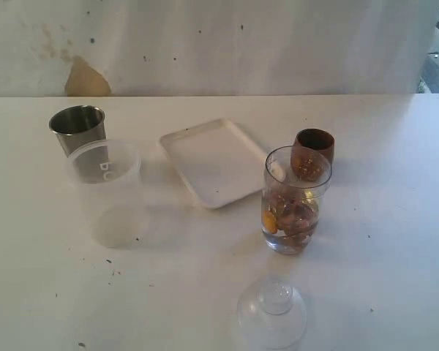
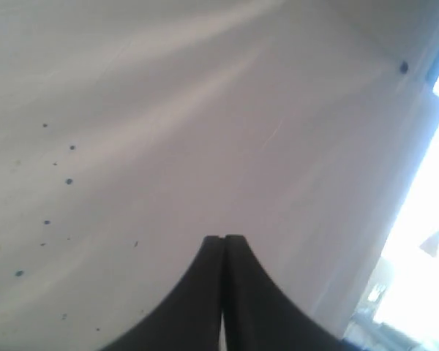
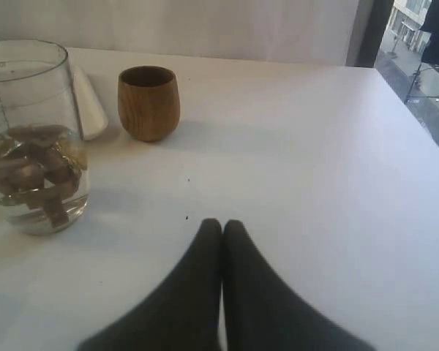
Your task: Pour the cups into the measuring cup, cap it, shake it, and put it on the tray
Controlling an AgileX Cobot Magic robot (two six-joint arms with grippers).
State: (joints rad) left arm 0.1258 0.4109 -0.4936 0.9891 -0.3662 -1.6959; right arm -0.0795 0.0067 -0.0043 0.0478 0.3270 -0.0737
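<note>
The clear measuring cup (image 1: 294,201) stands upright at centre right, uncapped, with brown and yellow pieces in liquid at its bottom. It also shows in the right wrist view, measuring cup (image 3: 31,139). Just behind it stands the brown wooden cup (image 1: 312,152), (image 3: 148,102). The steel tumbler (image 1: 77,126) is at the back left. Between them lies the white tray (image 1: 216,161), bare. The dome cap (image 1: 272,313) rests on the table in front of the measuring cup. My right gripper (image 3: 222,223) is shut, holding nothing, well short of both cups. My left gripper (image 2: 224,238) is shut and raised high, facing the pale wall. Neither gripper shows in the exterior view.
A wide translucent tub (image 1: 106,190) stands in front of the steel tumbler, partly covering it. One corner of the tray (image 3: 91,102) shows behind the measuring cup in the right wrist view. A pale wall runs behind the table's far edge (image 1: 219,95). Dark specks dot the tabletop.
</note>
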